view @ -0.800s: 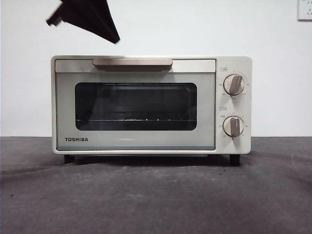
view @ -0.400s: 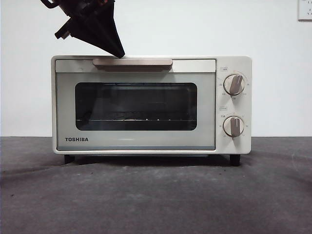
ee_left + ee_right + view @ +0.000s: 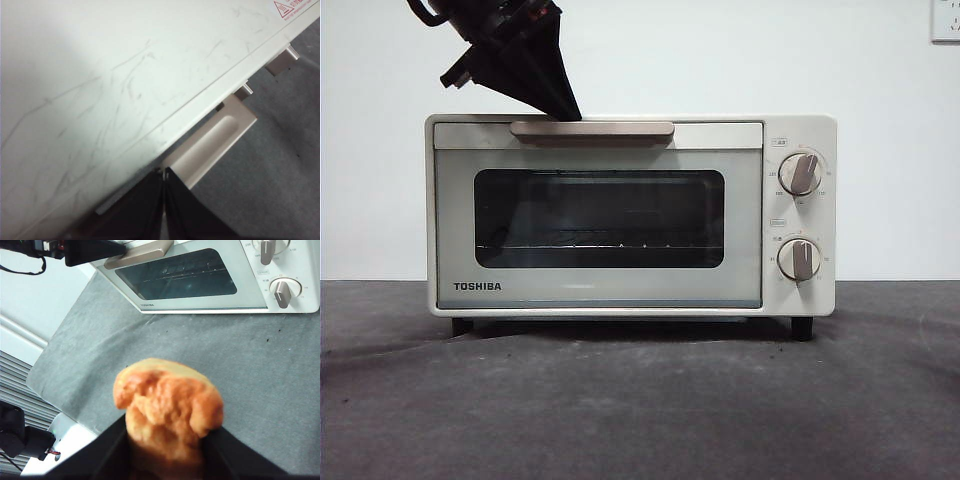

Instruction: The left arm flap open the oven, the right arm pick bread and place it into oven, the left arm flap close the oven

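The cream-white oven (image 3: pixel 620 215) stands on the grey table with its door shut. My left gripper (image 3: pixel 570 112) comes down from the upper left, jaws shut, its tip at the left part of the beige bar handle (image 3: pixel 592 128). In the left wrist view the closed tips (image 3: pixel 163 172) sit at the door's top edge beside the handle (image 3: pixel 210 147). My right gripper (image 3: pixel 170 440) is shut on the golden-brown bread (image 3: pixel 167 400) and holds it above the table in front of the oven (image 3: pixel 200 275). The right arm is out of the front view.
Two round knobs (image 3: pixel 800 172) are on the oven's right panel. A grey mat (image 3: pixel 640 400) covers the table in front of the oven. The table's edge and floor (image 3: pixel 30 390) show in the right wrist view. A white wall is behind.
My left gripper has come down and a little right, from above the oven to its handle. The oven door stays shut.
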